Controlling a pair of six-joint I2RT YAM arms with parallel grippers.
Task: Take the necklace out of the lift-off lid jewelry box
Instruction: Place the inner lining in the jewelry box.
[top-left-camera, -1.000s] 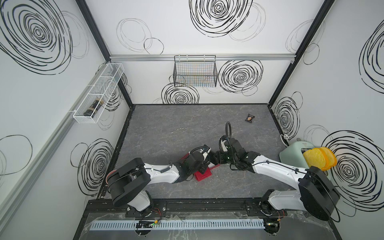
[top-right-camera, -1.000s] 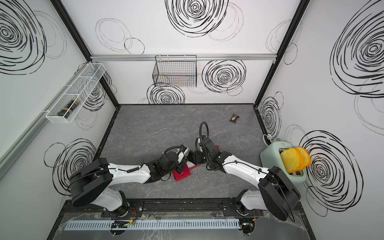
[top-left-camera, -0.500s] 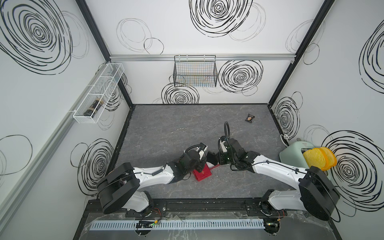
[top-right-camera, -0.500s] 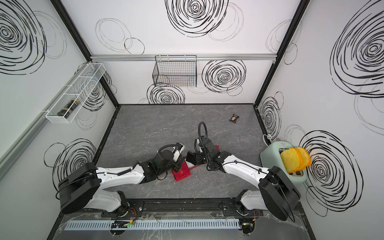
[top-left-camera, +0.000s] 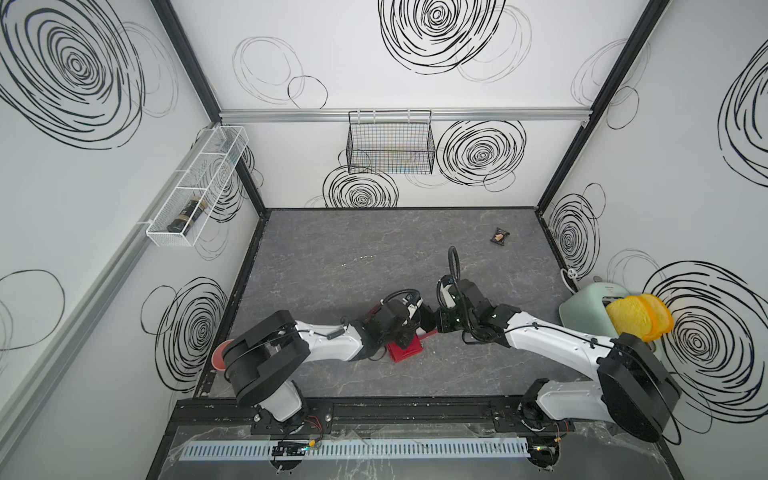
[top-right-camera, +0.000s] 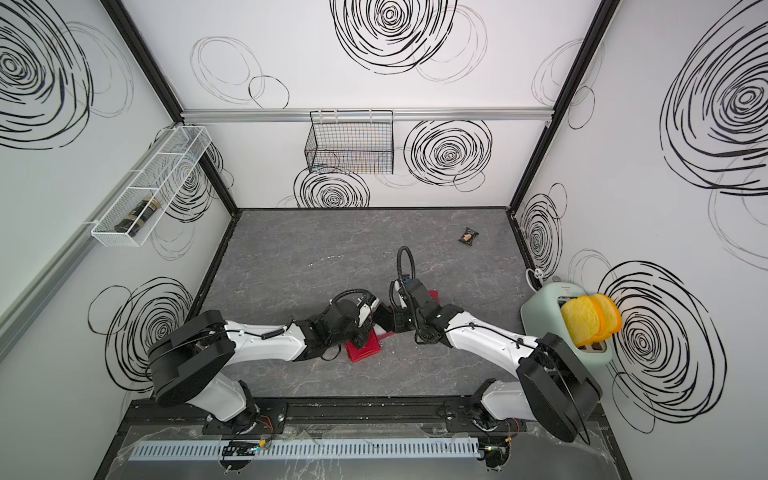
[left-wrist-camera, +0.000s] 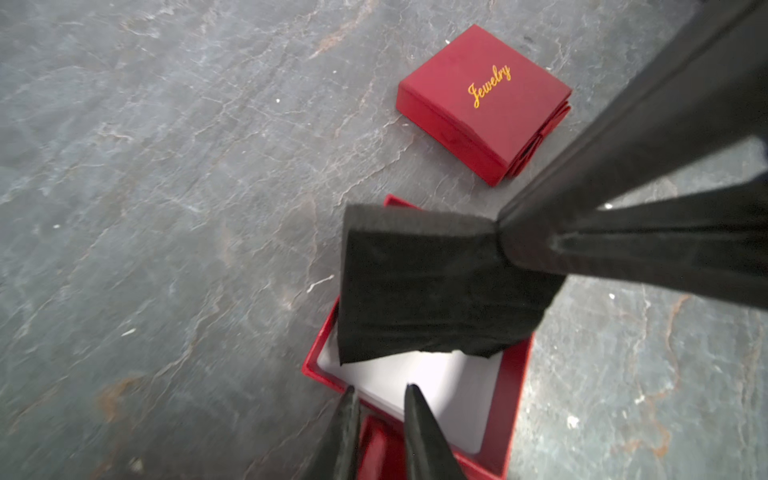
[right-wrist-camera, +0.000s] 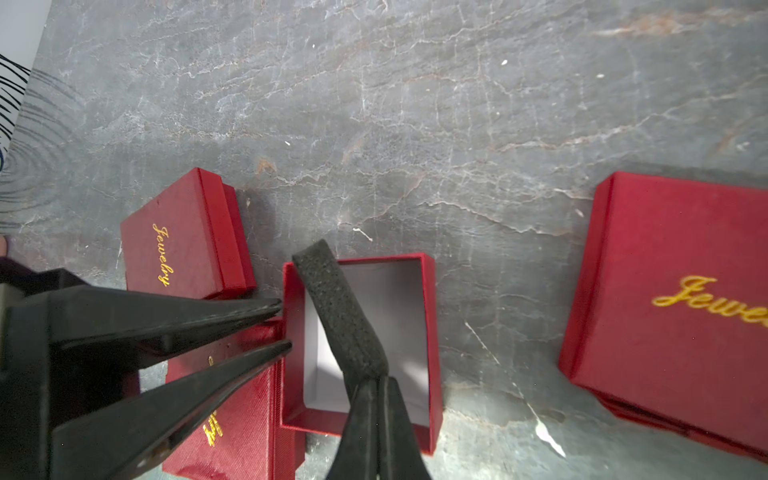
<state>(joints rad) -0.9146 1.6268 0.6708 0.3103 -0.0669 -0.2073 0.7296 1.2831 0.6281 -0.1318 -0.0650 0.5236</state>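
Observation:
The open red jewelry box (right-wrist-camera: 431, 332) shows a white inside. My right gripper (right-wrist-camera: 376, 380) is shut on a corner of the black foam pad (right-wrist-camera: 340, 307), which it holds tilted up out of the box. In the left wrist view that pad (left-wrist-camera: 424, 282) hangs over the box (left-wrist-camera: 515, 395), pinched by the right gripper (left-wrist-camera: 498, 232). My left gripper (left-wrist-camera: 380, 388) is open by a narrow gap, its tips at the box's near wall, holding nothing. The same left gripper (right-wrist-camera: 284, 325) shows beside the box in the right wrist view. The necklace is hidden.
Closed red boxes lie around: a small "Jewelry" one (right-wrist-camera: 187, 241), a textured one (right-wrist-camera: 232, 395) under my left fingers and a large one (right-wrist-camera: 665, 311). A mint toaster (top-left-camera: 590, 307) stands at the right wall, a snack packet (top-left-camera: 500, 237) at the back.
My right gripper has closed on the foam pad. The left arm drew back a little and then came forward again to the box, its jaws a bit narrower.

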